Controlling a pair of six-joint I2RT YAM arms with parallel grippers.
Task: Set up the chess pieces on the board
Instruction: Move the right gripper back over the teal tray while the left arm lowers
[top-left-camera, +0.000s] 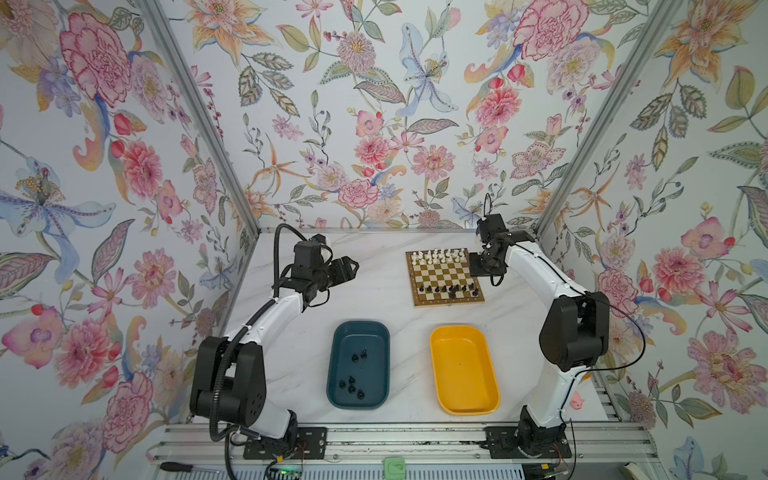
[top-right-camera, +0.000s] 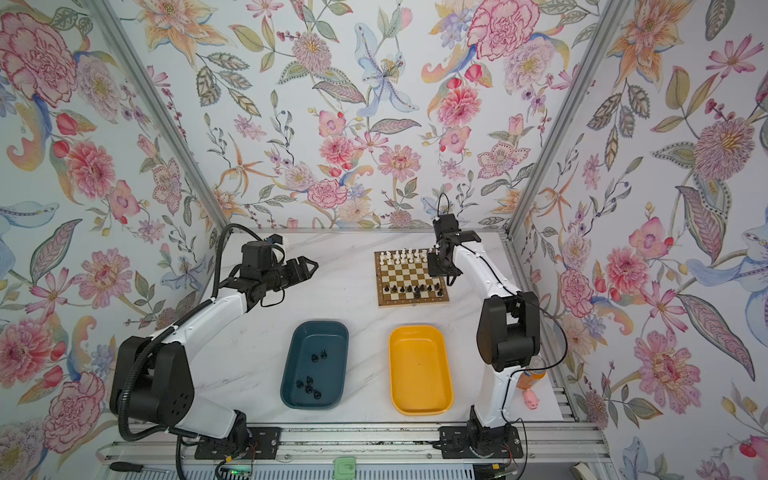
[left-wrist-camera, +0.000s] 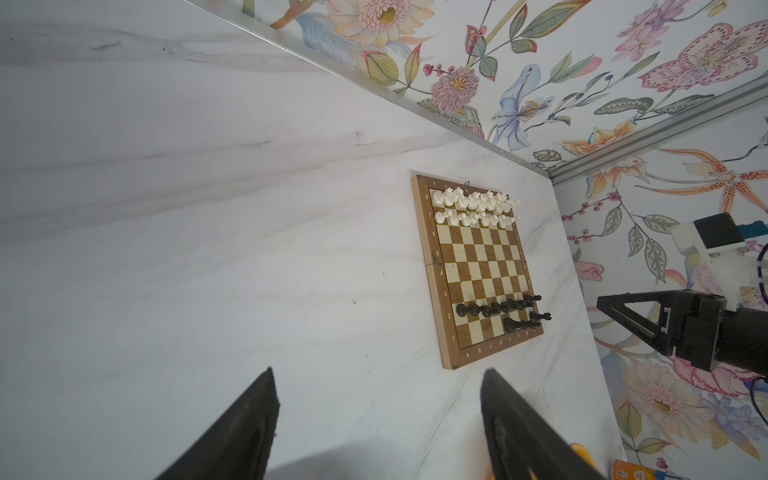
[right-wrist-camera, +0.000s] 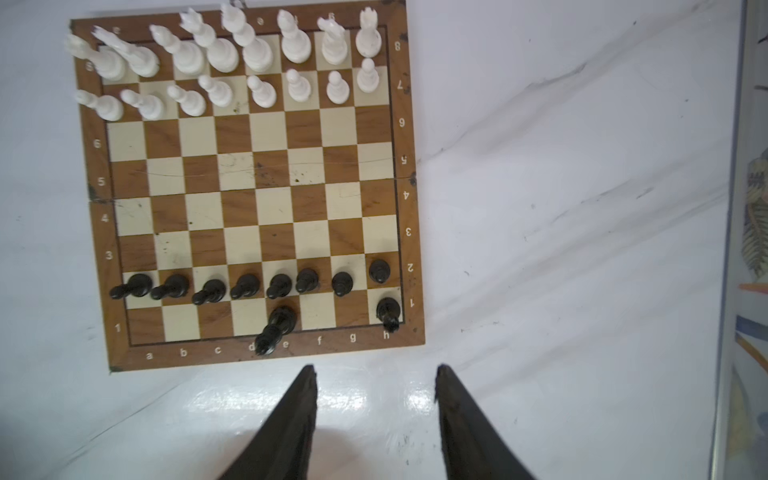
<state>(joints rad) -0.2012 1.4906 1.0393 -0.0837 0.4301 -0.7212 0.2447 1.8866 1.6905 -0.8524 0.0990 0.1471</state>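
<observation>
The right gripper (right-wrist-camera: 375, 370) hangs with its jaws partly apart and nothing between them, above the white marble-patterned table (top-left-camera: 374, 299). In both top views it is just at the right edge of the square wooden chessboard (top-left-camera: 444, 276). The left gripper (left-wrist-camera: 379, 374) is spread wide and empty, well to the left of the board. Floral wallpaper (top-left-camera: 374, 124) covers the walls around the table.

On the near side lie a teal oblong tray (top-left-camera: 374, 374) holding a few tiny black chess pieces (top-left-camera: 351, 389) and, to its right, a yellow oblong tray (top-left-camera: 463, 374).

The board sits on the far side, slightly right of centre. White chess pieces (right-wrist-camera: 224, 58) fill its two far rows. Eight black pawns (right-wrist-camera: 247, 286) line the second-nearest row. The nearest row has a tall black piece (right-wrist-camera: 282, 320) near the middle and a black rook (right-wrist-camera: 388, 309) in the right corner.
</observation>
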